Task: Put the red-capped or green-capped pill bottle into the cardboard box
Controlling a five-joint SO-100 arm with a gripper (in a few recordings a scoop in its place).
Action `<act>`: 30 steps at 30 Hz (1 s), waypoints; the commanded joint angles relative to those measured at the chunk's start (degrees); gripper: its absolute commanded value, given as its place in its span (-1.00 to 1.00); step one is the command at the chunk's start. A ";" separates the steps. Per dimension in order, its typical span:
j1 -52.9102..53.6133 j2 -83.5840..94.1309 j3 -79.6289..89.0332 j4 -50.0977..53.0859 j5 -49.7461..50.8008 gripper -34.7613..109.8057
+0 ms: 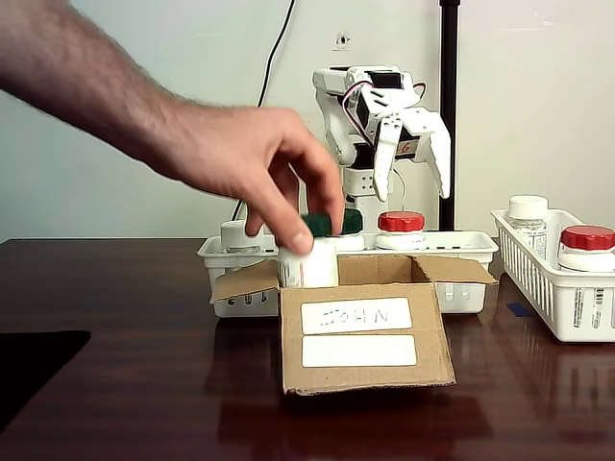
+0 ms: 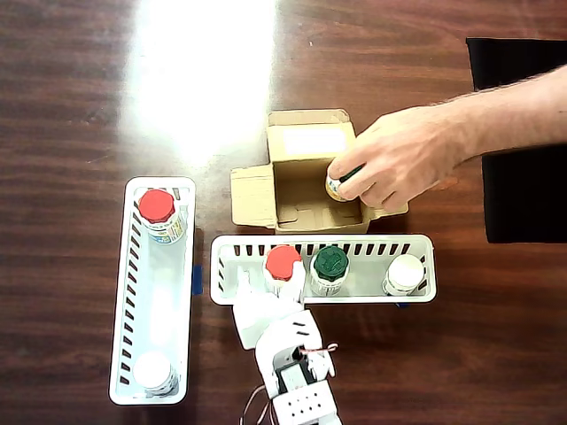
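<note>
The cardboard box (image 1: 365,370) (image 2: 253,197) stands open at the table's middle, its labels facing the fixed view. A person's hand (image 1: 235,154) (image 2: 399,159) holds a green-capped pill bottle (image 1: 309,257) (image 2: 340,182) at the box's open top, partly inside. Behind the box, a white basket (image 1: 465,293) (image 2: 363,246) holds a red-capped pill bottle (image 1: 401,229) (image 2: 283,262), a green-capped one (image 1: 352,223) (image 2: 330,264) and a white-capped one (image 2: 405,273). My gripper (image 1: 413,192) (image 2: 266,290) hangs open and empty above the red-capped bottle, clear of it.
A second white basket (image 1: 538,288) (image 2: 158,292) at the side holds another red-capped bottle (image 1: 587,245) (image 2: 158,211) and a white-capped bottle (image 1: 528,213) (image 2: 153,370). A black mat (image 1: 29,370) (image 2: 518,186) lies under the person's arm. A black pole (image 1: 448,115) stands behind the arm.
</note>
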 commanded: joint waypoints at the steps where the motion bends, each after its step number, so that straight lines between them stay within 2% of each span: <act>1: 0.97 -2.11 -5.19 -1.67 1.05 0.40; 6: 2.55 -3.34 -5.80 -2.20 2.37 0.40; 23: 3.69 -21.01 -3.96 -21.71 3.25 0.40; 30: 3.60 -21.36 2.37 -26.63 6.06 0.40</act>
